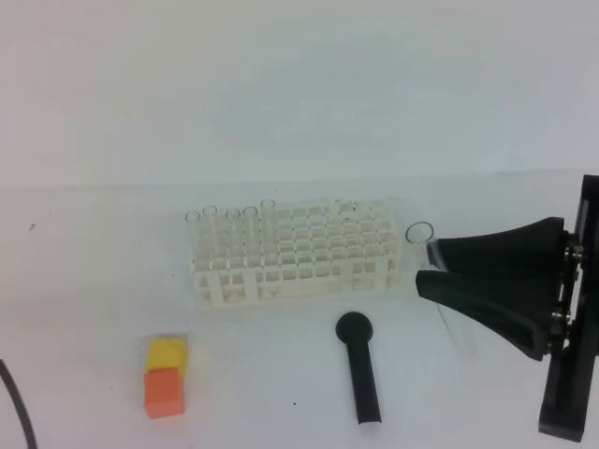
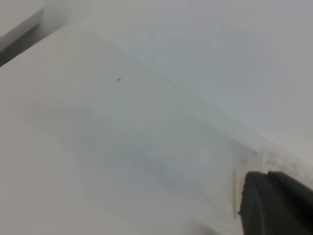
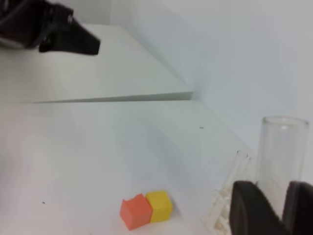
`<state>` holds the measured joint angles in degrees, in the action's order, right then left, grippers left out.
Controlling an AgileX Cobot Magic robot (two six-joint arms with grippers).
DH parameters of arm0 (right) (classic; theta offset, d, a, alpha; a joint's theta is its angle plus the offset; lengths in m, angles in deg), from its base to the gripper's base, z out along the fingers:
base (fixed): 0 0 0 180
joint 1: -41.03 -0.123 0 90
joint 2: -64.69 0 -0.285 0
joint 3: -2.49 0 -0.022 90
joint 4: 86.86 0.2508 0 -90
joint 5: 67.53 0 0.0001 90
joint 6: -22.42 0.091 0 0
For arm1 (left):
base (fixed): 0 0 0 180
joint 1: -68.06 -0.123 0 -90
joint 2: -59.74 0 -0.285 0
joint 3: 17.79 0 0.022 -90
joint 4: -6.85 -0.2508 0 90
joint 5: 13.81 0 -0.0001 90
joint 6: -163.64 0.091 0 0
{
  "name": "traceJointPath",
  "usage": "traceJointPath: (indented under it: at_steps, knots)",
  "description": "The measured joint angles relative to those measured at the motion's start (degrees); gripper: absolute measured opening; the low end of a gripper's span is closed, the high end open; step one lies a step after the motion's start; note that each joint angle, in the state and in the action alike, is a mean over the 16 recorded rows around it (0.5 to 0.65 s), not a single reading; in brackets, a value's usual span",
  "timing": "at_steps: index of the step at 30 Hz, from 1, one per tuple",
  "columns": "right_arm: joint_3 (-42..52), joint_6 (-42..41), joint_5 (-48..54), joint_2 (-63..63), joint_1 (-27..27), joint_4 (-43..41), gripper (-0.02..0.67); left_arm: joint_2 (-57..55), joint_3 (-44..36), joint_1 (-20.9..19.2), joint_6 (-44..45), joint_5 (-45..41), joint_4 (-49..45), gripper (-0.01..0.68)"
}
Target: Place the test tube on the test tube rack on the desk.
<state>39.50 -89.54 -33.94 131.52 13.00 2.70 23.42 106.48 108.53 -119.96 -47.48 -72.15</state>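
Observation:
A clear test tube (image 1: 420, 233) stands tilted just right of the white test tube rack (image 1: 298, 267), mouth up, its lower end reaching toward the desk (image 1: 94, 253). My right gripper (image 1: 429, 267) is shut on it below the rim. The right wrist view shows the test tube (image 3: 281, 156) rising between the black fingers (image 3: 250, 208), with the rack's edge (image 3: 222, 208) beside them. Several identical tubes (image 1: 232, 224) stand in the rack's left rows. Only a dark finger (image 2: 279, 203) of my left gripper shows, over bare desk, holding nothing that I can see.
A black round-headed tool (image 1: 360, 369) lies in front of the rack. An orange cube (image 1: 163, 391) and a yellow cube (image 1: 167, 354) sit touching at the front left. A dark cable (image 1: 17, 407) curves at the lower left corner. A white wall rises behind the desk.

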Motion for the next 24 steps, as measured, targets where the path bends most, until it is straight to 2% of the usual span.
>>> traceJointPath:
  at_steps: [6,15,24]
  knots:
    - [0.2,-0.6,-0.2,0.2,0.0,0.8,0.125,0.0,0.0,0.0,3.7,-1.8,5.9,-0.001]
    - [0.2,-2.0,-0.2,0.2,0.0,1.0,0.125,0.0,0.0,0.0,5.3,4.8,4.2,-0.001]
    - [0.2,-4.0,-0.2,0.2,0.0,1.7,0.125,0.0,0.0,0.0,5.5,6.0,4.1,-0.001]
